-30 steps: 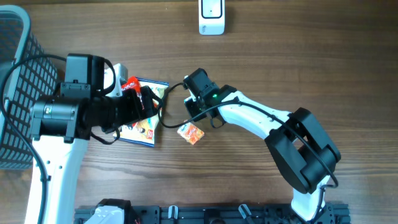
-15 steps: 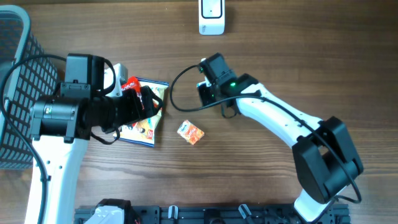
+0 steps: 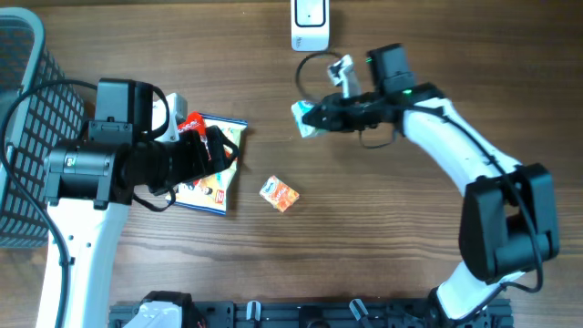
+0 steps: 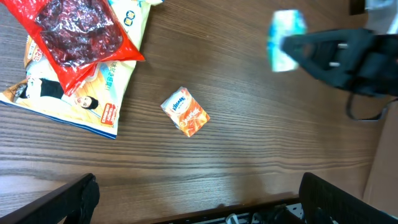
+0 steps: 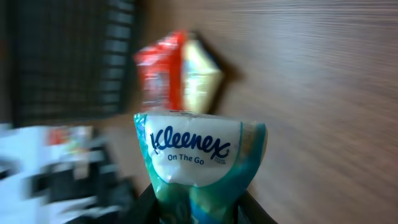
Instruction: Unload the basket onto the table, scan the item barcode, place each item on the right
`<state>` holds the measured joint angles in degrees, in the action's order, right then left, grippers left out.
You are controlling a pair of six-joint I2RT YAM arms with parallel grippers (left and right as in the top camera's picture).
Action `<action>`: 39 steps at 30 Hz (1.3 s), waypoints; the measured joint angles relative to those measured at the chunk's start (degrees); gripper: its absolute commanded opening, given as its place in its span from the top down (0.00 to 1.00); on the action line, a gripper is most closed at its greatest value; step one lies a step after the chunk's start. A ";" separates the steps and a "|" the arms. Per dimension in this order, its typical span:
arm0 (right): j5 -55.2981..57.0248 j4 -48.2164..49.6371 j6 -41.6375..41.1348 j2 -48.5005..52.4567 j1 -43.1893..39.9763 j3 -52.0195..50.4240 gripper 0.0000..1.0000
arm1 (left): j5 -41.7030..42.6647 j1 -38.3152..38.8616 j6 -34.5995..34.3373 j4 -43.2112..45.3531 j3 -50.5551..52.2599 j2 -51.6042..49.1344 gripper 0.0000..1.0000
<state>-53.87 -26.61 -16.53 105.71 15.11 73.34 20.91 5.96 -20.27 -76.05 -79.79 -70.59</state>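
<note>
Far left: dark mesh basket (image 3: 18,137). Beside it, left gripper (image 3: 212,152) spread wide above a flat printed packet (image 4: 74,99), with a red pouch (image 4: 78,31) lying on it. Further right, alone on the wooden table (image 3: 137,46), a small orange tissue box (image 3: 280,194). Then right gripper (image 3: 319,117), pinched onto the teal-and-white Kleenex pack (image 3: 305,118), near the white scanner (image 3: 310,25) but apart from it

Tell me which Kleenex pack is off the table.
The teal-and-white Kleenex pack, held up in the right gripper; the orange Kleenex pack lies loose on the table.
</note>
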 measured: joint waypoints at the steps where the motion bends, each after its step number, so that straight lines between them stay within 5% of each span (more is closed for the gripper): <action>1: -5.01 0.00 -0.13 0.00 -1.68 0.00 0.96 | 0.00 0.00 0.00 0.02 0.00 0.00 0.00; 9: -31.58 0.07 -3.17 -0.09 -4.28 0.00 0.96 | 0.00 0.00 0.00 0.00 0.00 0.00 0.00; 22: -34.84 1.84 -17.73 -0.11 -4.28 0.00 0.96 | 0.00 0.00 0.00 0.02 0.00 0.00 0.00; 24: -29.40 1.25 -16.00 -0.28 -4.15 0.00 0.96 | 0.00 0.00 0.00 0.00 0.00 0.00 0.00; 29: 16.17 -13.18 -14.95 -0.50 -1.01 0.57 0.95 | 0.00 0.00 0.00 0.00 0.00 0.00 0.00; 33: 39.15 -16.28 -14.21 -0.50 2.91 0.57 0.71 | 0.00 0.00 0.00 0.02 0.00 0.00 0.00; 36: 46.84 -17.27 -12.90 -0.50 5.62 0.57 0.47 | 0.00 0.00 0.00 0.02 0.00 0.00 0.00; 39: 50.36 -17.94 -12.48 -0.50 8.31 0.57 0.34 | 0.00 0.00 0.00 0.00 0.00 0.00 0.00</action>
<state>-3.51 -44.56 -29.02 105.21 23.42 73.91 20.91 5.96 -20.27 -76.05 -79.79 -70.59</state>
